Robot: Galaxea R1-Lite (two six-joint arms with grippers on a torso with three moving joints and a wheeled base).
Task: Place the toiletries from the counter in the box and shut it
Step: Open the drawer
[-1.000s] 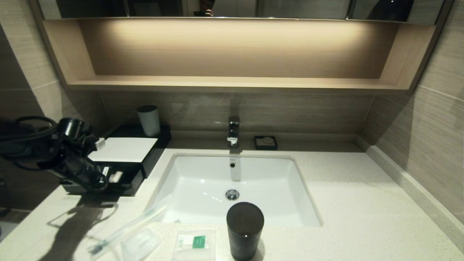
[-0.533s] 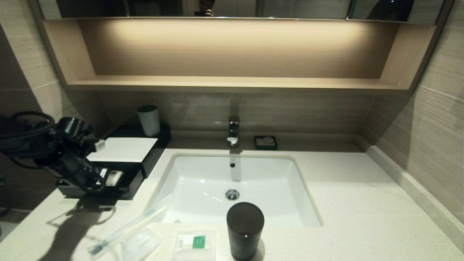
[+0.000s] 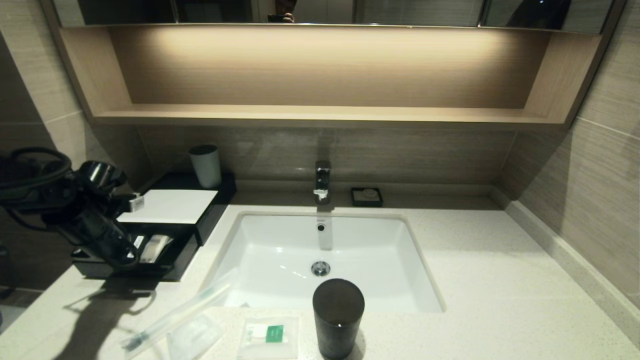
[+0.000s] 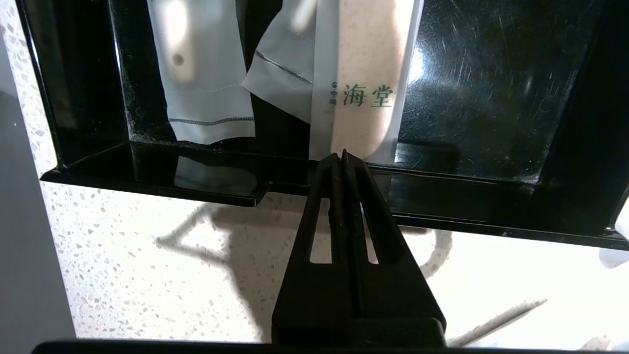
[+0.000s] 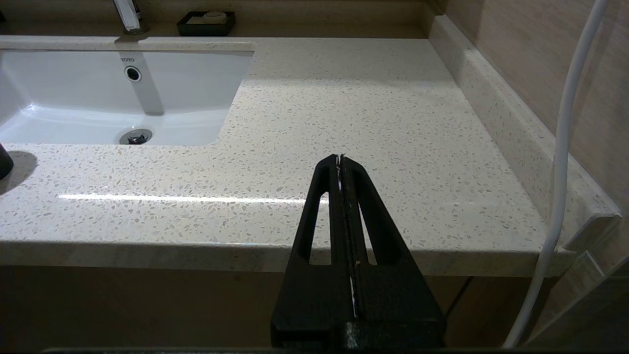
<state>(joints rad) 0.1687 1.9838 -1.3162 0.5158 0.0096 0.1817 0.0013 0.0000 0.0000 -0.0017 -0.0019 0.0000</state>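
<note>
1. The left gripper (image 4: 342, 156) is seen with jaws pressed together, nothing between them, tips at the front rim of the box (image 3: 165, 260) drawer.
2. Wrapped packets (image 4: 356, 98) lie just beyond the jaws.
3. The toiletries (image 3: 267, 334) lie on the tabletop (image 3: 475, 280), well apart.
4. The right gripper (image 5: 340, 158), jaws closed and empty, hangs before the tabletop edge.

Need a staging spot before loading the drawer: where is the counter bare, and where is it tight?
Bare: the counter right of the sink, out to the wall curb. Crowded: the front edge left of the dark cup, with sachet, clear packet and toothbrush sleeve. The left gripper sits at the drawer.
</note>
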